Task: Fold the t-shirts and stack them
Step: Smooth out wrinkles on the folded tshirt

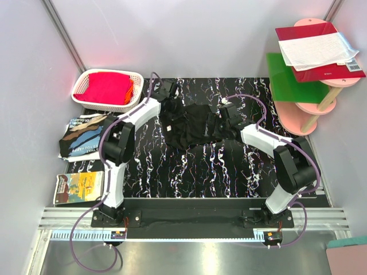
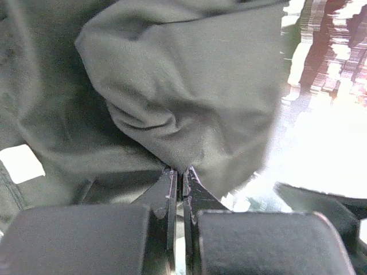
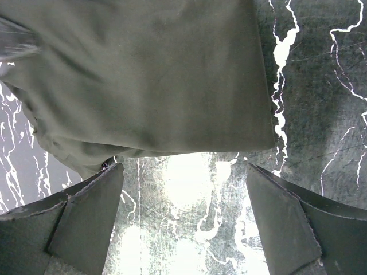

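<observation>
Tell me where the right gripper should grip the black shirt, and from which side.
Probably the straight flat edge of the shirt nearest the right gripper, coming low along the table from the right: it lies ahead of the open jaws, while the left gripper pinches the other side.

The black, white-veined counter (image 1: 189,172) carries a crumpled black t-shirt (image 1: 192,126) at its far middle; a white basket (image 1: 106,106) sits at its far-left corner.

T-shirt (image 2: 189,86) beyond the frame edges
</observation>
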